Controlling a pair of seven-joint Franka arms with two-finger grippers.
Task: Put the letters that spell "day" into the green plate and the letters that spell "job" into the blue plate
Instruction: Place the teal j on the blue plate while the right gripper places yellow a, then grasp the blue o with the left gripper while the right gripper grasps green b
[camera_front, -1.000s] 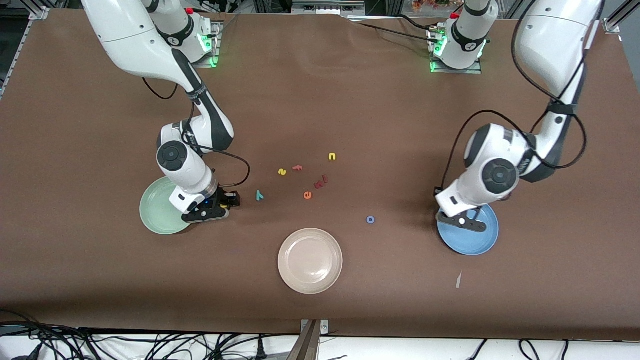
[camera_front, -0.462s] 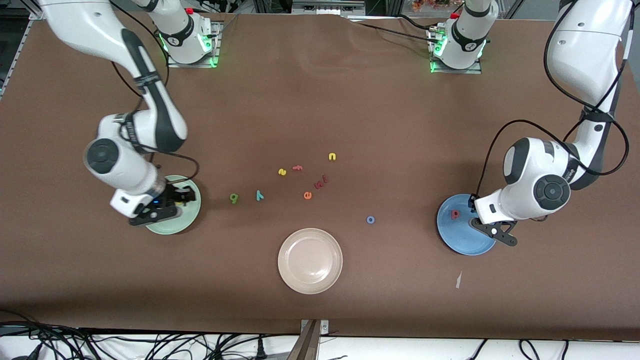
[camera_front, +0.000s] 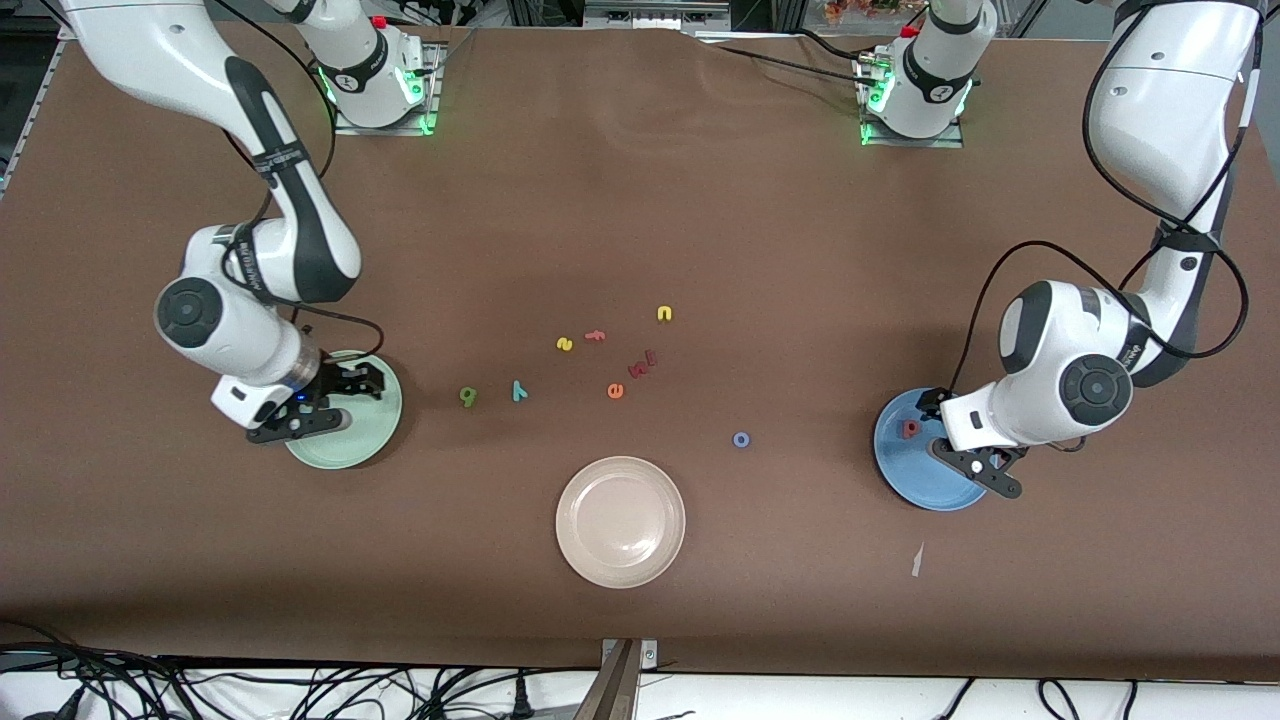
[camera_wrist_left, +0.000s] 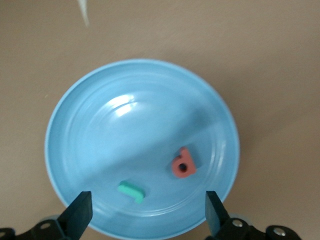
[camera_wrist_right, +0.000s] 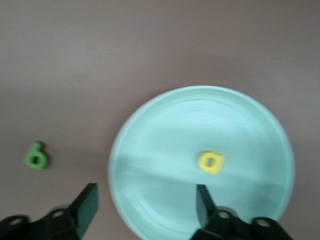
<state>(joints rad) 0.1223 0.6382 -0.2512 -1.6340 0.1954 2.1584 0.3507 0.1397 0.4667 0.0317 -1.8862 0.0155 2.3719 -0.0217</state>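
Two plates have letters in them as I look at my screens. The blue plate (camera_front: 905, 470) sits toward the left arm's end of the table. In it lie a red letter (camera_wrist_left: 183, 165) and a teal hook letter (camera_wrist_left: 132, 190), a little apart. The left gripper (camera_wrist_left: 146, 210) hangs over this plate with its fingers spread wide, and it holds nothing.

The green plate (camera_front: 375, 435) sits toward the right arm's end of the table. A yellow letter (camera_wrist_right: 210, 161) lies in it. The right gripper (camera_wrist_right: 146, 205) hangs over the plate's edge, fingers spread wide and holding nothing too.

Out on the brown table (camera_front: 640, 200) I see a dark green letter (camera_front: 467, 396) with a teal y (camera_front: 519, 390) just beside it, both between the green plate and the middle bunch. A blue ring (camera_front: 741, 439) lies alone, nearer the blue plate.

In the middle bunch are a yellow s (camera_front: 564, 344), a pink f (camera_front: 595, 336), a yellow n (camera_front: 664, 314), an orange e (camera_front: 615, 391) and two small red bits (camera_front: 642, 365) I cannot read. A beige plate (camera_front: 620, 521) sits nearest to the front camera, with no letters in it.
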